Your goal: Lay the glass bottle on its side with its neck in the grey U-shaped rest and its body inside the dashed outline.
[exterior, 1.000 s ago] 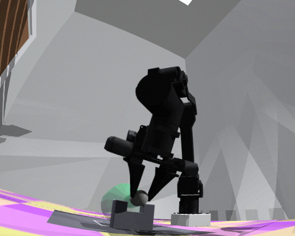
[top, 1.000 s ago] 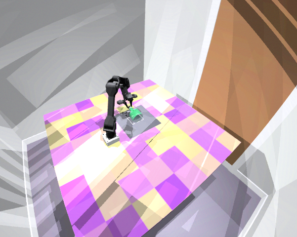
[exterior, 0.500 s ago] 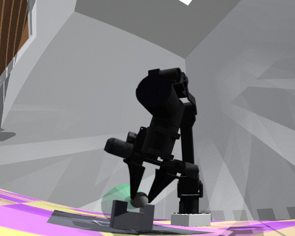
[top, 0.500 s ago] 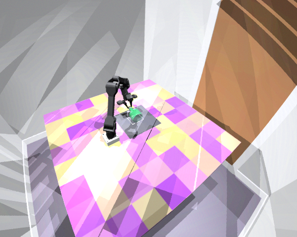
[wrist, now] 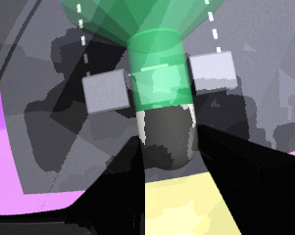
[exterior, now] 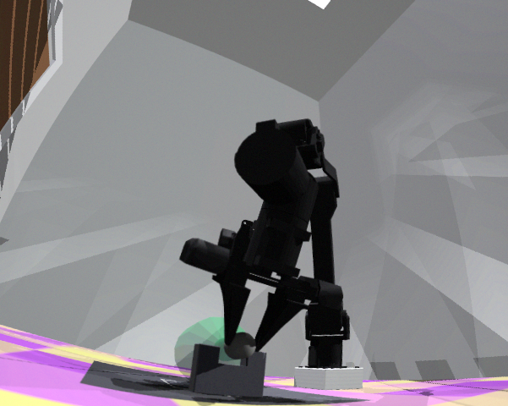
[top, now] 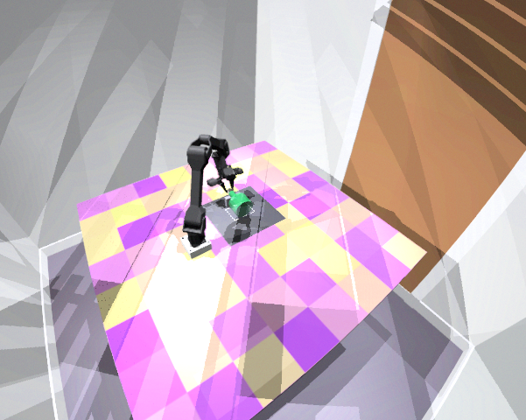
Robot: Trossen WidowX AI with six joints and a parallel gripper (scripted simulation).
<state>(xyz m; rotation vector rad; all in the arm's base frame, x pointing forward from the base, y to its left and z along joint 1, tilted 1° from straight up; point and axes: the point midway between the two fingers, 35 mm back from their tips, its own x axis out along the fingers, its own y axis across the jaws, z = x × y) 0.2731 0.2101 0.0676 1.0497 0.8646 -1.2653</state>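
Note:
The green glass bottle (top: 240, 200) (exterior: 201, 341) (wrist: 162, 83) is on its side, its dark rounded cap end toward the wrist camera. My gripper (top: 229, 189) (exterior: 241, 345) (wrist: 169, 137) is shut on the bottle at this cap end. The neck lies between the two posts of the grey U-shaped rest (exterior: 227, 381) (wrist: 106, 91), low in the slot in the exterior view. Whether it touches the slot floor is unclear. The bottle's body is over the dashed outline (top: 237, 220) (wrist: 81, 28), which it partly hides. Whether the body touches the mat cannot be told.
A dark grey mat (top: 270, 218) (wrist: 15, 147) lies under the rest and outline, on a pink, purple and yellow checked table top (top: 308, 280). The arm's white base (top: 197, 248) (exterior: 328, 377) stands beside the mat. Dark shadows cross the mat.

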